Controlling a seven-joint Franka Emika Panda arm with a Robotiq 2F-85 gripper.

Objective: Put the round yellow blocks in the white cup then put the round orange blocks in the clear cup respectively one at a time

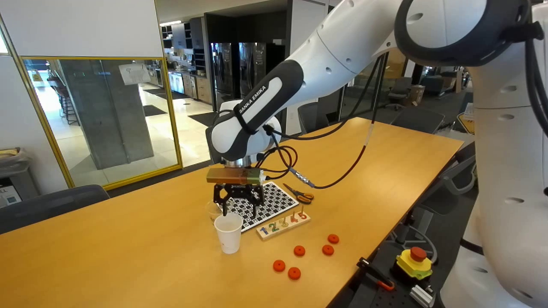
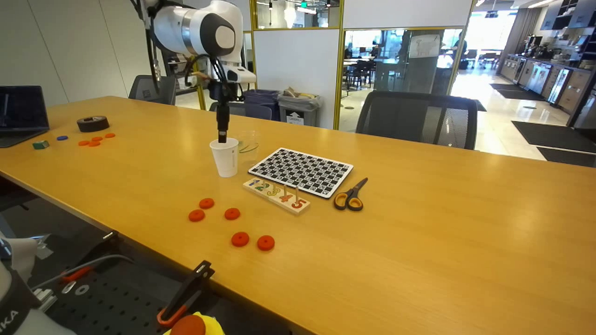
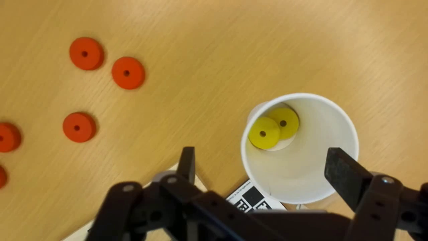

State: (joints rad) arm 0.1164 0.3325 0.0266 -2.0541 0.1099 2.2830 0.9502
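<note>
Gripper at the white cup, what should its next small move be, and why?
Probably lift the gripper straight up, clear of the white cup. In the wrist view the gripper stands open, holding nothing, and two yellow blocks lie inside the cup. In an exterior view a fingertip seems right at the rim, so moving sideways first might tip the cup.

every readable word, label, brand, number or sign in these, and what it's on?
"RANKA EMIKA": arm's black band, start not visible.
"IKA": dark robot band, lower left of an exterior view, cropped.
"1", "2", "3", "4", "5": wooden peg board.
Up arrow: bin label; its wording is too blurred to be sure.
Too small or blurred: white paper sheet; checkered board's edge print, wrist view.
</note>
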